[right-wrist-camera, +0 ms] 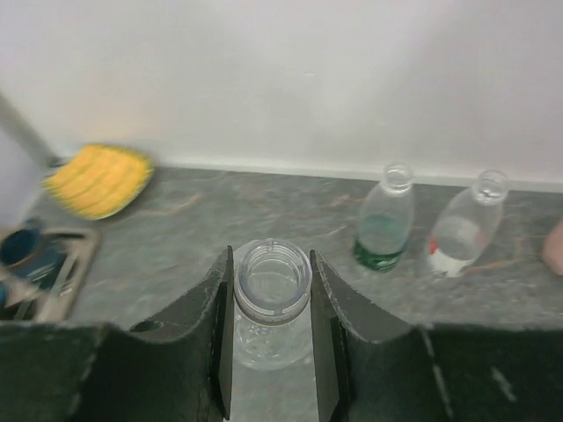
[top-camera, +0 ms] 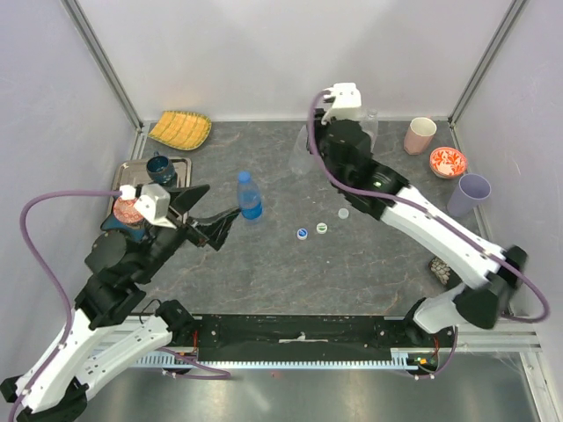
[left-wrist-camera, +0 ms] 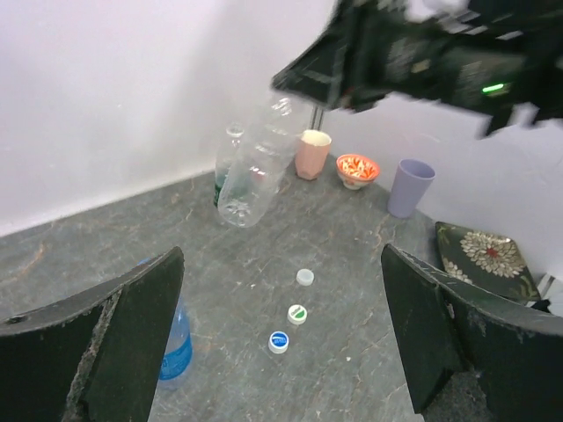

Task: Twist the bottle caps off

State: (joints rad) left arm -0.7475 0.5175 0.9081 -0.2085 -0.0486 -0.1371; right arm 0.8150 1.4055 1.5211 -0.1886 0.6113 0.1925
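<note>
A blue-tinted bottle (top-camera: 250, 200) stands upright mid-table with its blue cap (top-camera: 244, 177) on. My left gripper (top-camera: 214, 211) is wide open just left of it, fingers (left-wrist-camera: 132, 343) apart and holding nothing. Three loose caps lie on the table: white-and-blue (top-camera: 302, 233), white-and-green (top-camera: 322, 228) and plain white (top-camera: 343, 213). My right gripper (right-wrist-camera: 271, 290) is shut on the open neck of a clear bottle (right-wrist-camera: 272, 281), which hangs tilted above the table (left-wrist-camera: 255, 167). An open green-labelled bottle (right-wrist-camera: 383, 221) and another open clear bottle (right-wrist-camera: 461, 225) stand by the back wall.
A yellow plate (top-camera: 180, 129) and a metal tray (top-camera: 132, 169) with a dark blue cup sit at the back left. At the right are a pink cup (top-camera: 420, 134), a red patterned bowl (top-camera: 448, 162) and a purple cup (top-camera: 471, 193).
</note>
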